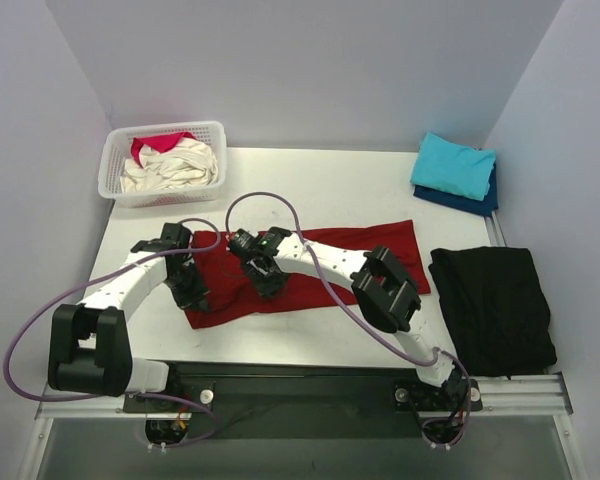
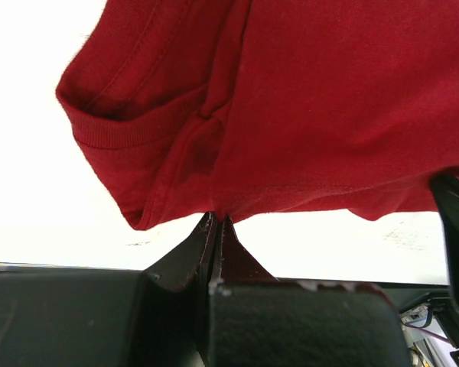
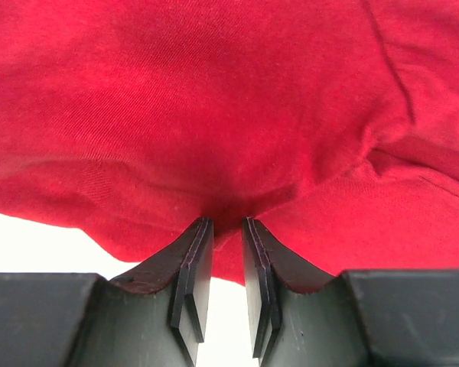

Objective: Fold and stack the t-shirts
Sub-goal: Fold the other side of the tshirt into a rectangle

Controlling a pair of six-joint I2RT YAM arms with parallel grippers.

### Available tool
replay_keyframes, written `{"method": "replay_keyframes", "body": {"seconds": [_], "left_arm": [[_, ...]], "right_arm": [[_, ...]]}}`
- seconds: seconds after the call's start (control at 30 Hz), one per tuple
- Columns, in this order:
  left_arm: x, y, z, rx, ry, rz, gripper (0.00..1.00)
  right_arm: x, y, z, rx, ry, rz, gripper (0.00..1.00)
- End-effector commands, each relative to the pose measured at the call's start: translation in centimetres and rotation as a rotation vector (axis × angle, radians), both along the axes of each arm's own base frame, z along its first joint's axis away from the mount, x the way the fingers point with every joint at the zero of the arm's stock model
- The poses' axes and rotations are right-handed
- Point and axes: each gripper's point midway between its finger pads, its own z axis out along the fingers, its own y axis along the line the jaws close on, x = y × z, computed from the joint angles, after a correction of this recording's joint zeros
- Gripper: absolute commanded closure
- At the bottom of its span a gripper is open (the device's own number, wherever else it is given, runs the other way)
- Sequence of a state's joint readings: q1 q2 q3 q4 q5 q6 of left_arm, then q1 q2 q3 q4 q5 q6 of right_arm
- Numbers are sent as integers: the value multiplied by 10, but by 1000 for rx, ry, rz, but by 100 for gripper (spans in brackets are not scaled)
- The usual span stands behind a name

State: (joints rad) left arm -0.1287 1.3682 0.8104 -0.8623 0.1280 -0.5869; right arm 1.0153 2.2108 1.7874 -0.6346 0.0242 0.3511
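A dark red t-shirt [image 1: 375, 238] lies spread across the middle of the table. My left gripper [image 1: 192, 295] is shut on its near left edge; in the left wrist view the jaws [image 2: 218, 216] pinch the hem of the shirt [image 2: 306, 99] close to a sleeve. My right gripper [image 1: 270, 285] sits on the shirt's left part; in the right wrist view its jaws [image 3: 226, 222] stand narrowly apart with red cloth [image 3: 214, 99] between the tips, not yet gripped. A turquoise t-shirt [image 1: 452, 165] lies folded on a navy one [image 1: 472, 204] at the back right.
A white lattice basket [image 1: 115, 186] at the back left holds a cream t-shirt [image 1: 170, 172] and a pink-red one [image 1: 156, 146]. A black cloth [image 1: 492, 305] lies at the right edge. Purple cables loop over the left arm and the table's middle.
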Motion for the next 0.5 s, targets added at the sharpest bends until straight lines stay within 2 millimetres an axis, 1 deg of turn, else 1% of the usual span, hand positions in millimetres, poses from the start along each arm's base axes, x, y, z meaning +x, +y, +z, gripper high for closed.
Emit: {"method": "replay_keyframes", "body": {"seconds": [0.0, 0.17, 0.2, 0.27, 0.3, 0.47], "left_arm": [[2, -2, 2, -19, 0, 5, 100], [3, -1, 0, -15, 7, 3, 100], [3, -1, 0, -12, 6, 5, 100], [3, 0, 0, -6, 5, 6, 100], [2, 1, 0, -3, 5, 5, 100], [1, 3, 1, 8, 7, 6, 100]], "right_arm": [[-1, 3, -1, 3, 18, -8, 76], [-3, -2, -12, -21, 36, -15, 76], [-4, -3, -13, -23, 40, -22, 78], [-5, -8, -12, -31, 34, -28, 89], [-6, -9, -12, -37, 30, -28, 100], [-5, -19, 1, -42, -4, -44, 100]]}}
